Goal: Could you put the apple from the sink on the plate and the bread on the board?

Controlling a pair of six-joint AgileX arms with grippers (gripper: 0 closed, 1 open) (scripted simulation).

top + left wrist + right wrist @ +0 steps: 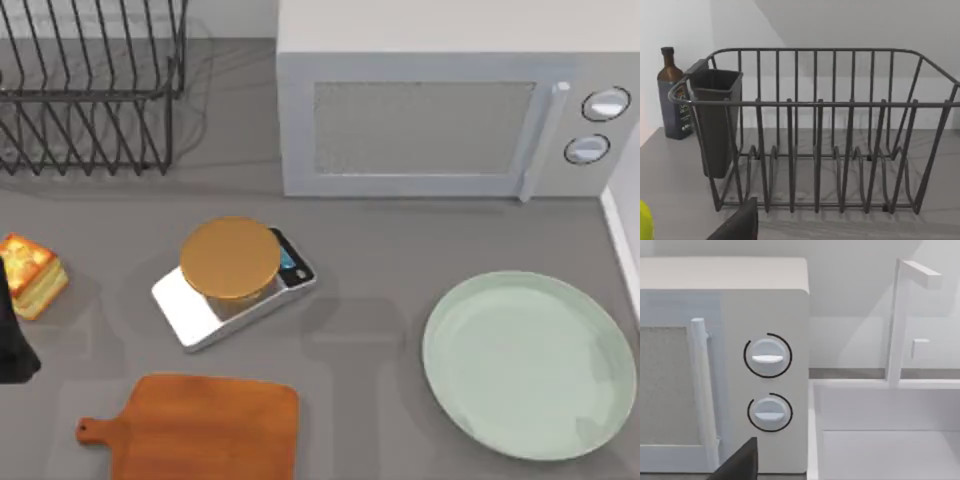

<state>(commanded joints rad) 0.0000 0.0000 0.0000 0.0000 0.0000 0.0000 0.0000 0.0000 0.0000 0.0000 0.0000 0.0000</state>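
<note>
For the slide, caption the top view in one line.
Toasted golden bread cube at the table's left edge, orange-brown wooden cutting board bare below the silver scale, pale mint-green plate bare at right.

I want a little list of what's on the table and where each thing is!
bread: small golden-topped cube of bread, near the table's left edge, not on the board
board: flat orange-brown wooden cutting board, front left, bare
plate: large round pale mint-green plate, right side, nothing on it
scale: silver kitchen scale with a round golden-lidded container on it, middle
microwave: white box microwave, at the back
rack: dark wire dish rack, back left
bottle: brown bottle, beside the rack
</note>
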